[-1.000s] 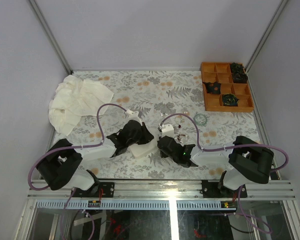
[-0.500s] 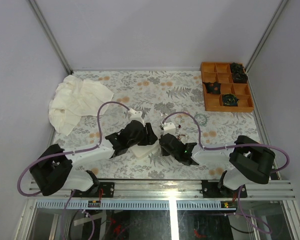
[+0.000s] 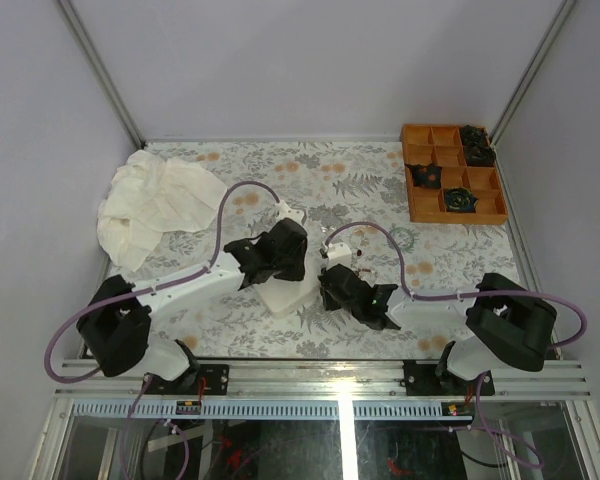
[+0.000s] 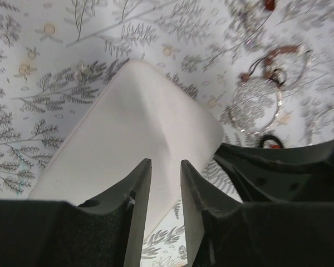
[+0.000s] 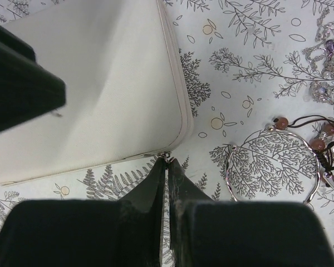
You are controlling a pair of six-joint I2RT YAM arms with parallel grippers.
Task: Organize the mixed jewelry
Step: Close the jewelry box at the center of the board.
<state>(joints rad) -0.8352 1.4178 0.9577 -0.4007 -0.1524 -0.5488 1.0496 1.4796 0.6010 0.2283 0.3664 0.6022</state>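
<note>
A cream zipped jewelry box [image 3: 285,293] lies at the table's middle. My left gripper [image 3: 283,262] hovers over the box lid [image 4: 139,128]; its jaws stand a narrow gap apart and hold nothing. My right gripper [image 3: 327,288] is at the box's right corner, shut on the small metal zipper pull [image 5: 167,157]. The mixed jewelry [image 3: 361,262] lies just right of the box: a thin silvery hoop [image 5: 227,167], a cord bracelet with brown beads [image 5: 322,143] and pearly pieces [image 5: 328,72]. A pale teal bracelet [image 3: 401,238] lies farther right. A hoop and a brown bangle [image 4: 275,53] show in the left wrist view.
An orange compartment tray [image 3: 412,190] with dark rosette items stands at the back right. A crumpled white cloth [image 3: 155,200] lies at the back left. The right arm's dark body [image 4: 289,167] sits close beside the left fingers.
My left arm has stretched forward and right, bringing its gripper over the box's far part. The right gripper has stayed at the box's corner, nudged slightly right.
</note>
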